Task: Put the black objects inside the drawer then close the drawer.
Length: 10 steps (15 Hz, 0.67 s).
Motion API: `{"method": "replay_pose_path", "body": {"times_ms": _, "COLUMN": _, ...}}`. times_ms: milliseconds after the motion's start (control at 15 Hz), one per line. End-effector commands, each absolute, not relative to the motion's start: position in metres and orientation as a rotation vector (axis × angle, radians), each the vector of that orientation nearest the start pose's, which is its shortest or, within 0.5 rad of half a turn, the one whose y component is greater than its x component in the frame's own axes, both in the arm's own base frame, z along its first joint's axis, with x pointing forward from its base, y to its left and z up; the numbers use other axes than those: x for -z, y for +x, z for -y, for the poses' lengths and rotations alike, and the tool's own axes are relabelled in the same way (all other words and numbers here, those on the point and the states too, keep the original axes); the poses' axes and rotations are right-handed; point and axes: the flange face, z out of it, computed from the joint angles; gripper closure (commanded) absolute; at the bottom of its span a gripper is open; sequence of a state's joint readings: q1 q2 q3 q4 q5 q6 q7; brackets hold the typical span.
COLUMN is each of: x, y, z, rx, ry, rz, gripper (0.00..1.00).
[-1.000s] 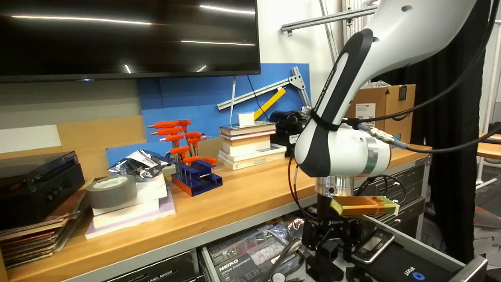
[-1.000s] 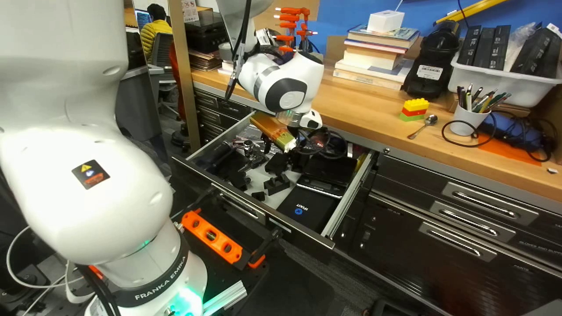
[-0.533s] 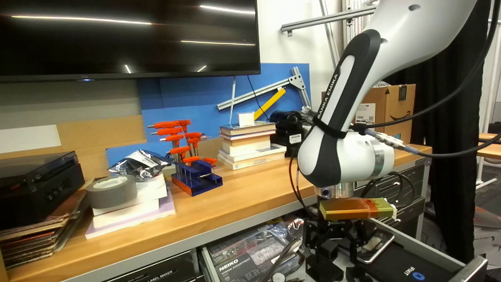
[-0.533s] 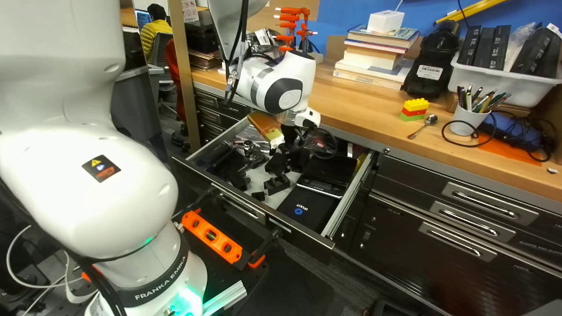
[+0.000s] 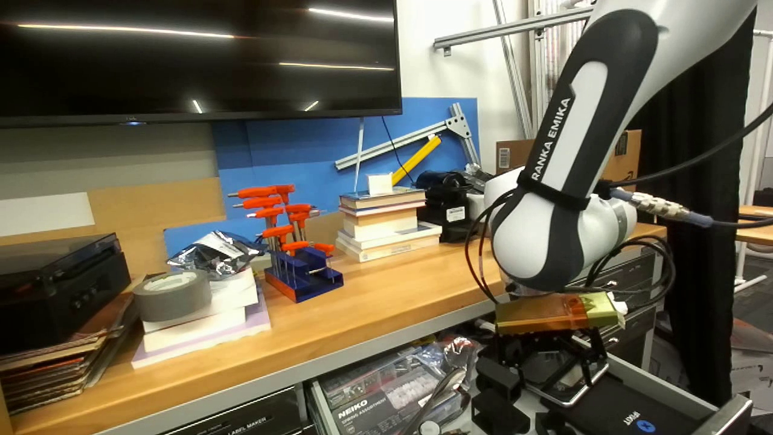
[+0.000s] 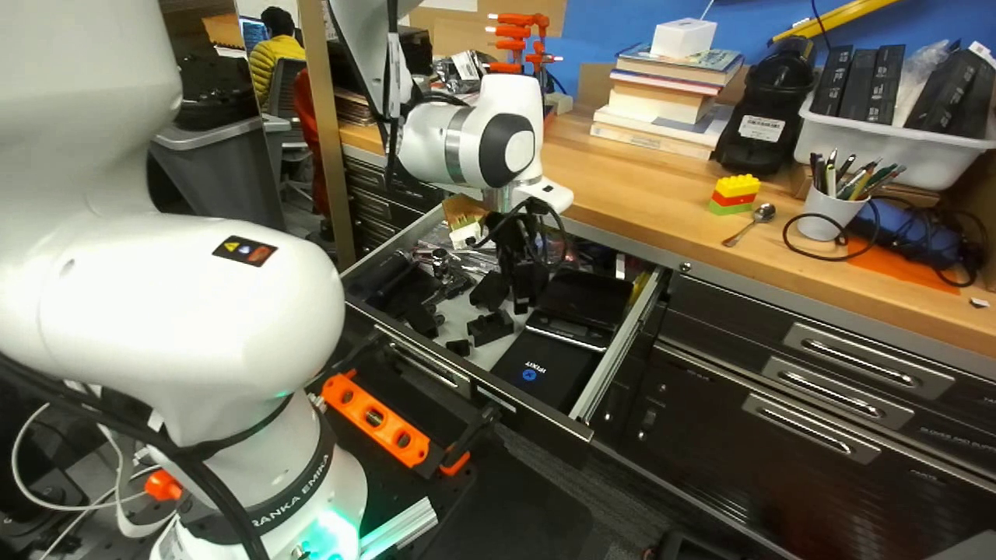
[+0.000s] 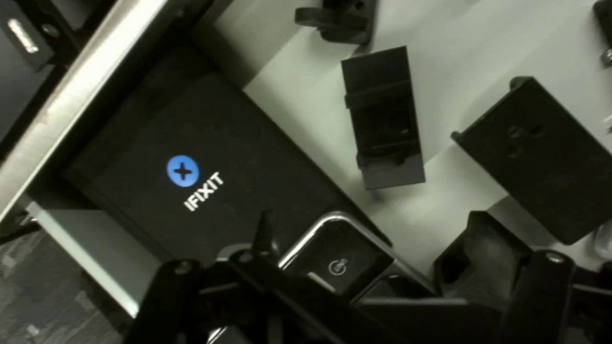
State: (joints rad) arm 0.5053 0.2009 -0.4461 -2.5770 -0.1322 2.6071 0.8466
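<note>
Wrist view: the gripper (image 7: 375, 246) holds its fingers apart above the drawer (image 6: 618, 350), which is pulled out from under the bench (image 5: 392, 284). On the drawer's pale floor lie a black block (image 7: 385, 119), a black bracket (image 7: 540, 157) and a smaller black piece (image 7: 344, 21), near one another. Beside them a flat black box (image 7: 205, 143) fills a front corner; a chrome-edged device (image 7: 334, 258) overlaps its end, partly hidden by the gripper. In an exterior view an amber boxy item (image 5: 555, 314) covers the gripper's upper part. An orange level (image 6: 373, 418) sits just in front of the drawer's face. Up on the bench are stacked books (image 6: 654, 105), a cup of pens (image 6: 836, 204), toy bricks (image 6: 734, 198), a spoon (image 6: 764, 212), red-handled hex keys (image 5: 259, 203) and a roll of grey tape (image 5: 172, 299).

The flat black box reads IFIXIT next to a blue disc with a dark cross. A case (image 5: 380, 399) inside the drawer says NEIKO and SPRING ASSORTMENT. LABEL MAKER is printed on a neighbouring drawer front (image 5: 211, 423). The arm (image 5: 604, 121) shows RANKA EMIKA in both exterior views, its first letter hidden. The round mark on the device is too small to read.
</note>
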Motion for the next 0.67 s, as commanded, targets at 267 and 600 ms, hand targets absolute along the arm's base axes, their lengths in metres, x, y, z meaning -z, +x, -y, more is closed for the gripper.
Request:
{"method": "replay_pose_path", "body": {"times_ms": 267, "x": -0.219, "y": 0.384, "z": -0.025, "rx": -0.118, "ry": -3.142, "rz": -1.538, "gripper": 0.0}}
{"method": "replay_pose_path", "body": {"times_ms": 600, "x": -0.22, "y": 0.353, "z": -0.025, "rx": -0.23, "ry": -3.065, "rz": -1.686, "gripper": 0.0}}
